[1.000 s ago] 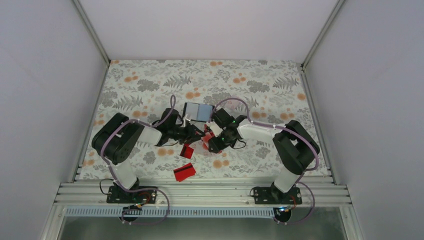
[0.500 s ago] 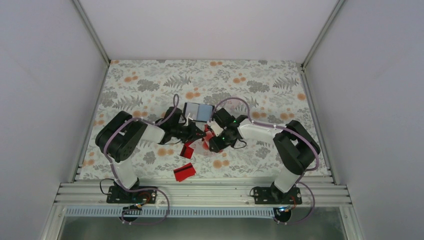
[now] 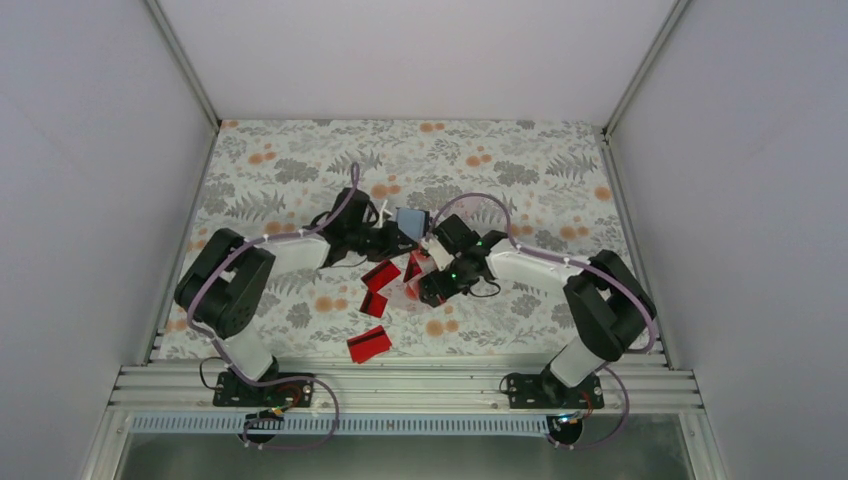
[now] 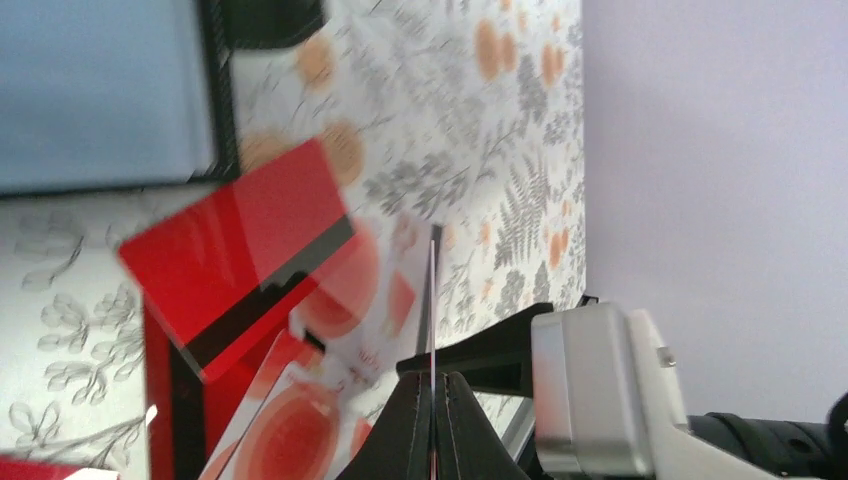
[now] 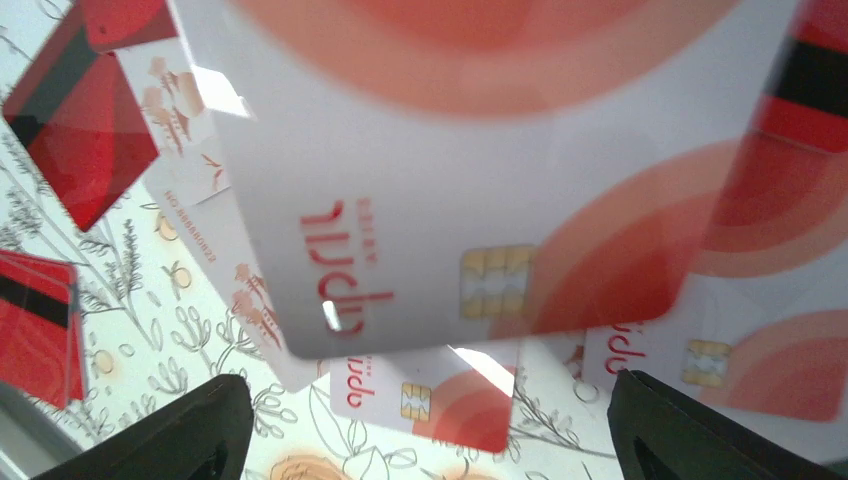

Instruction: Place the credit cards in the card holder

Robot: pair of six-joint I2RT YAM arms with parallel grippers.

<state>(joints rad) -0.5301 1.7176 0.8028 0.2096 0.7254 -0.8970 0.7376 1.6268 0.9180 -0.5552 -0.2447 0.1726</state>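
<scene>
The card holder point(image 3: 410, 222) lies open at mid-table; its grey-blue pocket fills the top left of the left wrist view point(image 4: 100, 90). My left gripper point(image 3: 386, 237) sits at the holder's left side, shut on a thin card point(image 4: 433, 300) seen edge-on between the closed jaws point(image 4: 434, 385). A red card with a black stripe point(image 4: 240, 260) and whitish red-dot cards point(image 4: 290, 430) lie below it. My right gripper point(image 3: 427, 289) hovers open over the pile of whitish cards point(image 5: 450, 200), its fingers point(image 5: 190, 430) wide apart around nothing.
Loose red cards lie on the floral cloth: one point(image 3: 380, 275) beside the pile, one point(image 3: 373, 303) below it, one point(image 3: 368, 344) near the front edge. More red cards show at the left of the right wrist view point(image 5: 80, 140). The right arm's gripper body point(image 4: 600, 390) is close to my left gripper.
My left gripper has moved away from the front and right to the holder's left side with the card, covering part of the holder and uncovering a red card. The right gripper has barely moved.
</scene>
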